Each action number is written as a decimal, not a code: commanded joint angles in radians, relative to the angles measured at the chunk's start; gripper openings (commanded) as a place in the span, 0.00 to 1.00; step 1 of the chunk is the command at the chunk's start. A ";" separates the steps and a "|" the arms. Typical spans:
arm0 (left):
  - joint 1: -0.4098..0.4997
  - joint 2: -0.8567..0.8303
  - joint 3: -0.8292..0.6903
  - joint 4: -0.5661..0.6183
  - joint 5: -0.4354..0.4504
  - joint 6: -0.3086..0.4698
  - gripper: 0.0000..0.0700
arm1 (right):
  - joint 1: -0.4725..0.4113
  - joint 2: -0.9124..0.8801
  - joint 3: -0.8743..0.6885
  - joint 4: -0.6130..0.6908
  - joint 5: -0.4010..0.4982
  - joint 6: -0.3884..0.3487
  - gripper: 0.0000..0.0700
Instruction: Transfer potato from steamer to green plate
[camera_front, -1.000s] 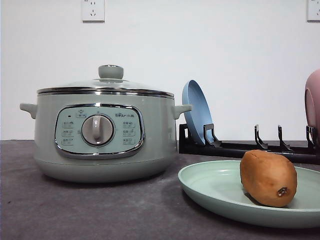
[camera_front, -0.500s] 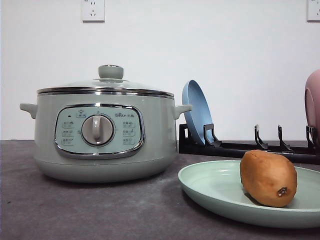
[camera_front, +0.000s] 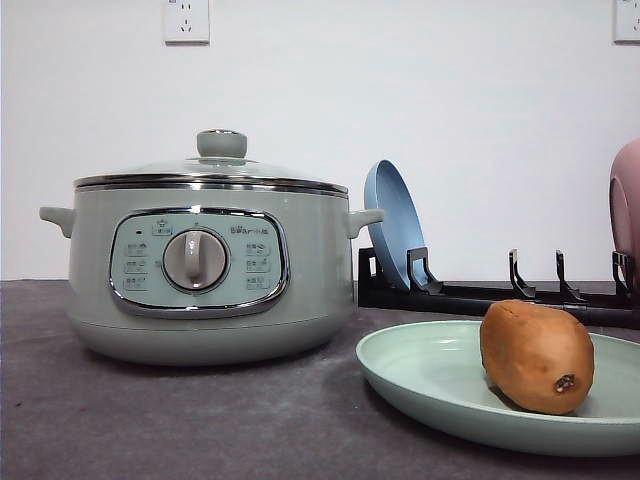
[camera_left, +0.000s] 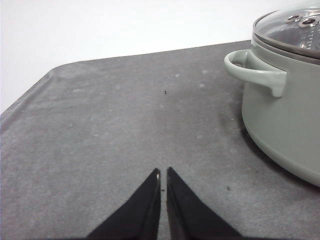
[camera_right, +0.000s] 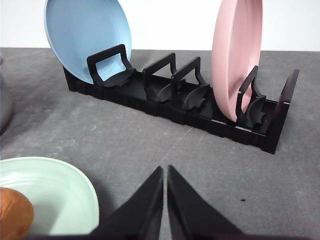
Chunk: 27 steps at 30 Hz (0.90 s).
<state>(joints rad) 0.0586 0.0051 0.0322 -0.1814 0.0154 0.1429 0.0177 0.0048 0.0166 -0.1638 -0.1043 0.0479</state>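
Right claw (camera_right: 165, 172) closed and empty, just beside green plate (camera_right: 70, 185) with potato (camera_right: 14, 212).

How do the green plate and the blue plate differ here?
The green plate lies flat on the table; the blue plate stands on edge in the black rack. The green plate holds the potato; the blue plate holds nothing. Both are round and plain-coloured.

Brown-orange potato (camera_front: 536, 356), mint-green plate (camera_front: 420, 375), sage-green steamer (camera_front: 205, 260), black rack (camera_right: 190, 102).
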 joint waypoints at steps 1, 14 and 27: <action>0.001 -0.002 -0.020 -0.006 -0.002 -0.005 0.02 | -0.002 -0.002 -0.005 0.007 0.001 -0.007 0.00; 0.001 -0.002 -0.020 -0.006 -0.002 -0.005 0.02 | -0.002 -0.002 -0.005 0.007 0.001 -0.007 0.00; 0.001 -0.002 -0.020 -0.006 -0.002 -0.005 0.02 | -0.002 -0.002 -0.005 0.007 0.001 -0.007 0.00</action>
<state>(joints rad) 0.0586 0.0051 0.0322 -0.1814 0.0158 0.1429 0.0177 0.0048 0.0166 -0.1638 -0.1043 0.0479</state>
